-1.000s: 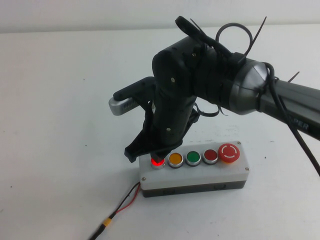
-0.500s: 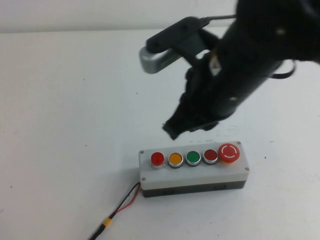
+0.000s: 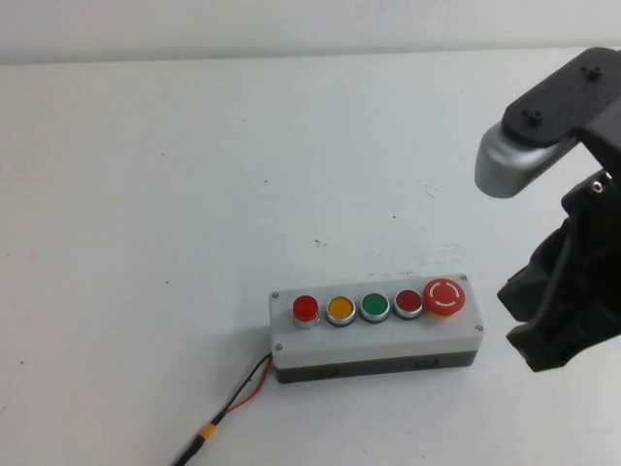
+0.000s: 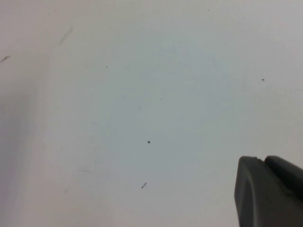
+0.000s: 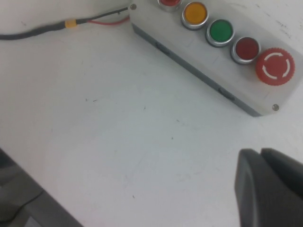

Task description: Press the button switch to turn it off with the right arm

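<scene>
My right gripper (image 3: 543, 325), black and bulky, hangs above the right edge of the worktop, beside the right end of the button box and apart from it; its jaws are clenched. Above it sits the silver-grey metal piece (image 3: 514, 160) of my right arm (image 3: 582, 233). My left gripper (image 4: 270, 191) shows only as a dark grey tip over bare white surface in its own wrist view, and its jaws are clenched too.

The white rectangular five-button box with a dark grey base (image 3: 374, 340) lies near the front edge of the worktop, around the middle and a little to the right. The button switch (image 3: 305, 310), a small round bright-red raised push button with a silver collar, sits at the box's left end and is not glowing. Along the row from it come a round orange button (image 3: 340, 310), a round green button (image 3: 375, 307), a darker flat red button (image 3: 408, 304), and at the right end a large red mushroom button with white arrows (image 3: 443, 296), the one nearest my right gripper. A thin red and black cable with a yellow band (image 3: 228, 413) runs from the box's left front corner toward the front edge of the white worktop (image 3: 146, 243)
</scene>
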Robot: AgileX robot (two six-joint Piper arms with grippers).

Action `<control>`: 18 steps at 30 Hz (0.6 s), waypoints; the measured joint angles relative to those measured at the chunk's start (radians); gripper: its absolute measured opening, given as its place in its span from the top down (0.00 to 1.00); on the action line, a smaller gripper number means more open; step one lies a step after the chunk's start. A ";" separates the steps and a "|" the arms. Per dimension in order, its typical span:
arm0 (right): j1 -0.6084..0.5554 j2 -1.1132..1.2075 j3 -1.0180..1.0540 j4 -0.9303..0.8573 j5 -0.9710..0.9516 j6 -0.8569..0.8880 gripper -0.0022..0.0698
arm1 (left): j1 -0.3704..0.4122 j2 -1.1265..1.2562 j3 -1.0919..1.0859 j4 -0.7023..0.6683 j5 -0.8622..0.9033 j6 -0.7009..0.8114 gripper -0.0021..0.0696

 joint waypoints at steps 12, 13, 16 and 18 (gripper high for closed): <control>-0.027 -0.053 0.118 -0.064 -0.130 -0.051 0.99 | 0.000 0.000 0.000 0.000 0.000 0.000 0.97; -0.044 -0.072 0.164 -0.067 -0.178 -0.055 0.99 | 0.000 0.000 0.000 0.000 0.000 0.000 0.97; -0.122 -0.139 0.330 -0.067 -0.398 -0.069 0.99 | 0.000 0.000 0.000 0.000 0.000 0.000 0.97; -0.187 -0.197 0.473 -0.065 -0.562 -0.071 0.99 | 0.000 0.000 0.000 0.000 0.000 0.000 0.97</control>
